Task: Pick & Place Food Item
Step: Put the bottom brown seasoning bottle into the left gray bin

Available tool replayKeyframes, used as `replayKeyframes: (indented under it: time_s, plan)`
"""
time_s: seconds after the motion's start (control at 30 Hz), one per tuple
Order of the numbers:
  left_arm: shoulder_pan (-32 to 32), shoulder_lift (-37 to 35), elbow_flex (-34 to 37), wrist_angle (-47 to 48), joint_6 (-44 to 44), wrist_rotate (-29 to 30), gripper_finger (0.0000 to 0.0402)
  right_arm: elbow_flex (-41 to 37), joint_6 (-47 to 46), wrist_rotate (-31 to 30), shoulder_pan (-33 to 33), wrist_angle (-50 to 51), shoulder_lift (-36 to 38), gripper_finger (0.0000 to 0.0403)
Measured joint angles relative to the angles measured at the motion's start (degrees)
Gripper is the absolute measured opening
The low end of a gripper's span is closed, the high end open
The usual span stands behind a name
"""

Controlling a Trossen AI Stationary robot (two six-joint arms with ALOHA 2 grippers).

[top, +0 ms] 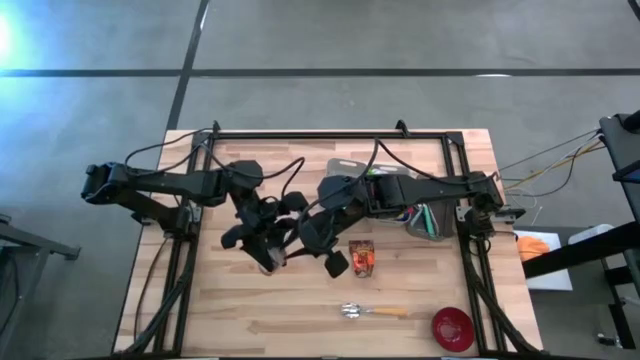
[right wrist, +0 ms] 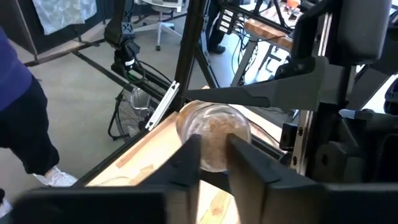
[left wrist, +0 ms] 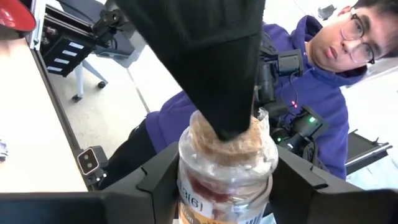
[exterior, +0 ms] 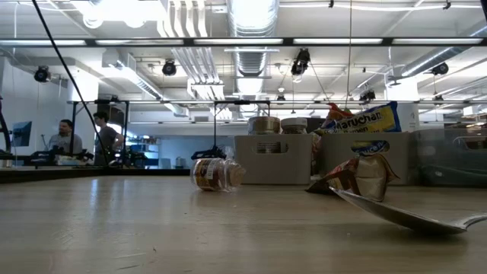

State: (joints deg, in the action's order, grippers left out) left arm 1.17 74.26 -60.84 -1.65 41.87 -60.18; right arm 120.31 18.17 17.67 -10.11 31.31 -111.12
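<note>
Fingers of the left gripper (left wrist: 227,186) are clamped on the sides of a glass jar (left wrist: 227,171) held above the bench (top: 250,310) near its middle. The right gripper (right wrist: 214,158), fingers drawn close together, reaches into the jar's open mouth onto the tan food item (right wrist: 214,137) inside. Nearby on the bench lie a snack packet (top: 362,257), spoon (top: 372,312) and red bowl (top: 452,328).

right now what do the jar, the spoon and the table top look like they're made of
Jar: clear glass or plastic, glossy; its contents show through the wall. Spoon: shiny metal bowl, reflective in the low view; orange handle, possibly plastic. Table top: pale wood planks, matte, with visible grain and seams.
</note>
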Motion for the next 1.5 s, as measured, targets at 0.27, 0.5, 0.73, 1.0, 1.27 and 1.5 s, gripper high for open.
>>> replayKeyframes:
  time_s: [0.27,0.5,0.73,1.0,1.27,1.5]
  plan:
    - [0.32,-0.04,0.00,-0.02,0.00,0.13,0.0180,0.00,-0.20,0.35,0.28,-0.02,0.05,0.0018]
    - [0.30,-0.04,0.00,-0.03,0.00,0.57,0.0180,0.07,-0.22,0.11,0.33,-0.03,0.05,0.0051]
    - [0.38,-0.16,0.00,-0.24,0.65,3.08,0.0180,2.88,-2.97,-0.57,0.57,6.09,0.59,0.0054]
    - [0.54,-0.66,-0.05,-2.60,0.68,9.13,0.0180,7.63,-9.88,-2.85,0.68,14.60,3.82,0.0054]
    - [0.02,-1.79,-4.40,-6.45,-2.65,28.86,0.0180,8.38,-34.20,-17.70,-0.09,20.37,9.90,0.0054]
    - [-0.37,-1.99,-10.58,-5.60,-12.55,40.65,0.0180,7.53,-46.17,-28.69,-4.04,21.49,12.94,0.0054]
